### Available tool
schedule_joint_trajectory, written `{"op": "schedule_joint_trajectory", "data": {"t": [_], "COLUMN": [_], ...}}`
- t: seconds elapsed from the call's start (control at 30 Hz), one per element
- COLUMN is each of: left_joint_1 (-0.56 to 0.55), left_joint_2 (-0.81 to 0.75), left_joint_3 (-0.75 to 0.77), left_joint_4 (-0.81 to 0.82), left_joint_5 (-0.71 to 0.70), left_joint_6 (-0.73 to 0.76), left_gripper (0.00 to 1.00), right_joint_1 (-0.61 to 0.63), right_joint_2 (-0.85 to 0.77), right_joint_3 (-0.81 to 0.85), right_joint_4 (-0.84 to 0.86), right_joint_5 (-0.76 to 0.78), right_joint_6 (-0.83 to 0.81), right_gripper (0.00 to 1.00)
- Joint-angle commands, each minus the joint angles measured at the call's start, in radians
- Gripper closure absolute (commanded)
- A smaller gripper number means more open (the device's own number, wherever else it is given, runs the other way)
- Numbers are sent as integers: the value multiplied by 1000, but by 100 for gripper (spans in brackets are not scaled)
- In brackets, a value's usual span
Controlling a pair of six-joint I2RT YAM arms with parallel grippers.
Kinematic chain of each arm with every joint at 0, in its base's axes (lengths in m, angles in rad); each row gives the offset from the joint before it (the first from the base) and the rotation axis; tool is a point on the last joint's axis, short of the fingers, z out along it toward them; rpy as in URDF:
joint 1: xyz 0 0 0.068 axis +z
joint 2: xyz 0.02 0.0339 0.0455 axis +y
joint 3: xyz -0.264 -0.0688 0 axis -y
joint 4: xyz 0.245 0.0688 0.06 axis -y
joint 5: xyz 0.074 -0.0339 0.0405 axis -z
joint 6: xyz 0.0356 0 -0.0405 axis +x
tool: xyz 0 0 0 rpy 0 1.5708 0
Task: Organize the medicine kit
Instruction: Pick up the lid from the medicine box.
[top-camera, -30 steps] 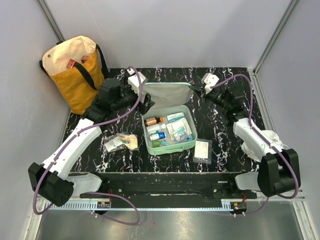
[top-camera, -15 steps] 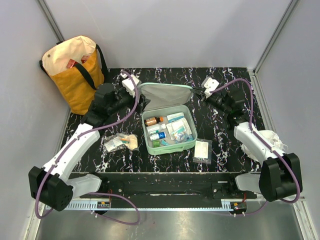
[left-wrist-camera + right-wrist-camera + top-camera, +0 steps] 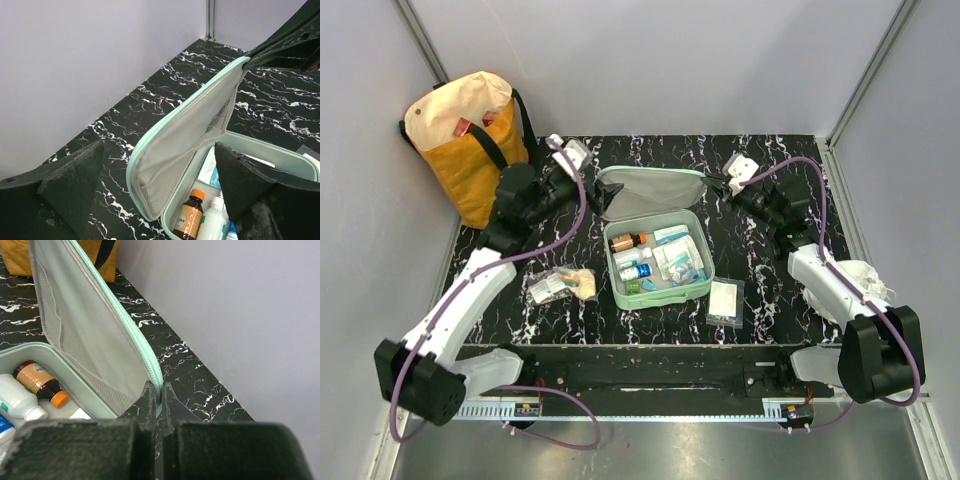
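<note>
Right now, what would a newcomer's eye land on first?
The mint-green medicine kit in the middle, its lid propped half up with the right gripper shut on the lid's right edge. Its base holds bottles and packets. The left gripper hangs open by the lid's left end, and a yellow-and-cream tote bag stands in the far-left corner.

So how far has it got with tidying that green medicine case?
Perhaps midway. Done: an amber bottle, a white bottle and packets sit in the open medicine kit. In hand: the right gripper pinches the lid by its edge, holding it up; the left gripper hangs open nearby. Left: a clear bag of supplies and a flat white packet lie outside on the table, and the kit is unzipped.
</note>
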Motion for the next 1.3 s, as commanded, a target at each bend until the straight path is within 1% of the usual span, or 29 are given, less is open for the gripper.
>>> {"op": "schedule_joint_trajectory", "data": {"t": [0.0, 0.1, 0.2, 0.33, 0.4, 0.43, 0.47, 0.57, 0.6, 0.67, 0.73, 0.8, 0.87, 0.93, 0.97, 1.0, 1.03, 1.13, 1.2, 1.23, 1.27], "left_joint_1": [7, 13, 36, 42, 40, 40, 42, 42, 43, 40, 42, 40, 42, 40, 42, 40, 40, 42, 42, 40, 42], "left_joint_2": [120, 169, 200, 215, 201, 197, 190, 190, 195, 210, 224, 236, 246, 255, 256, 258, 259, 270, 281, 284, 286], "left_joint_3": [102, 139, 154, 203, 193, 185, 182, 180, 187, 206, 223, 234, 243, 251, 250, 253, 253, 262, 272, 276, 274], "left_joint_4": [-23, -33, -5, -94, -93, -86, -85, -95, -96, -152, -183, -192, -197, -201, -203, -203, -203, -221, -244, -247, -247], "left_joint_5": [56, 76, 114, 136, 145, 147, 150, 176, 183, 199, 217, 239, 243, 240, 239, 237, 236, 236, 234, 231, 231], "left_joint_6": [-5, -6, -29, -20, -26, -34, -37, -40, -35, -25, -17, -12, -15, -14, -14, -14, -14, -8, 1, 0, -2], "left_gripper": [6, 7, 7, 14, 19, 25, 29, 36, 37, 44, 48, 57, 59, 60, 58, 47, 41, 35, 40, 41, 45], "right_joint_1": [21, 21, 21, 21, 21, 21, 21, 21, 21, 21, 21, 21, 21, 21, 19, 21, 21, 22, 21, 21, 21], "right_joint_2": [22, 22, 25, 33, 42, 52, 56, 63, 60, 59, 59, 62, 66, 66, 66, 65, 65, 65, 68, 68, 68], "right_joint_3": [1, 9, 14, 26, 38, 46, 51, 52, 49, 46, 46, 46, 51, 52, 52, 54, 52, 54, 54, 55, 55], "right_joint_4": [-109, -112, -116, -132, -135, -141, -143, -124, -113, -110, -112, -113, -123, -126, -127, -127, -127, -120, -116, -115, -113], "right_joint_5": [-13, -17, -16, -13, -13, -13, -13, -16, -14, -11, -3, 3, 7, 10, 10, 10, 10, 10, 6, 4, 4], "right_joint_6": [4, 4, -2, -3, 9, 18, 29, 46, 50, 53, 52, 53, 57, 58, 60, 61, 61, 60, 57, 58, 57], "right_gripper": [100, 100, 100, 100, 100, 100, 98, 95, 95, 94, 94, 93, 93, 93, 92, 92, 92, 92, 92, 92, 92]}}
